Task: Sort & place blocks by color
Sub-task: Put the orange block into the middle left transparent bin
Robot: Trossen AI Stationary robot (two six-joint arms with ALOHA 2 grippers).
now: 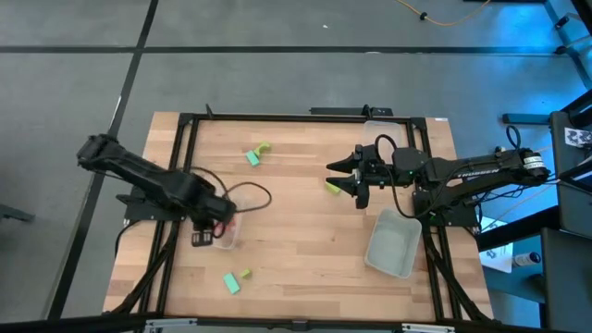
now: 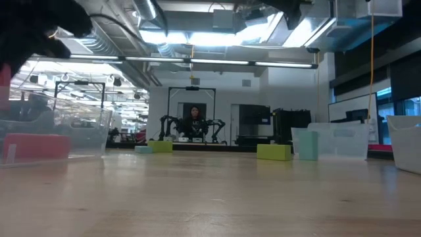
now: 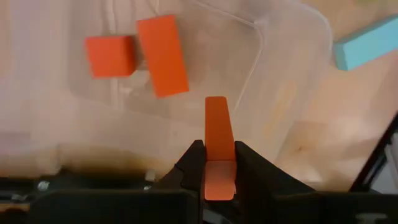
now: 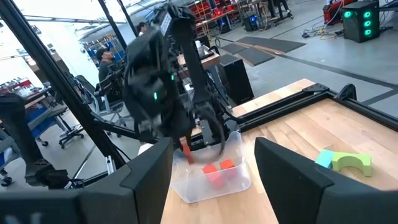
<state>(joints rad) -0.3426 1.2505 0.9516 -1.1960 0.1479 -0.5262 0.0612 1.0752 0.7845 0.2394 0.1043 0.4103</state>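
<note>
In the left wrist view my left gripper [image 3: 219, 148] points down over a clear tray [image 3: 280, 74] and is shut on a thin red block [image 3: 217, 124]. Two more red blocks [image 3: 111, 56] [image 3: 163, 55] lie flat on the tray's floor. The high view shows this gripper [image 1: 205, 236] at the table's left. My right gripper [image 1: 331, 178] hovers level and open at mid-right, above a yellow-green block [image 1: 331, 189]. A teal block [image 1: 252, 158] and a yellow-green arch [image 1: 265, 147] lie farther back. Another teal block [image 1: 231, 283] and a yellow-green one [image 1: 245, 274] lie near the front. My left gripper pinches the red block's upper end [image 3: 219, 180] between its two fingers, coming from above and pointing down. The block runs along the fingers and sticks out past their tips, hanging upright over the tray's inside, clear of the two red blocks there.
A second clear tray [image 1: 392, 244] stands at the near right, and a third [image 1: 379, 128] stands at the far edge. A black frame [image 1: 185, 139] borders the wooden table. Bare wood lies between the two arms. A person [image 2: 195, 118] sits far behind the table.
</note>
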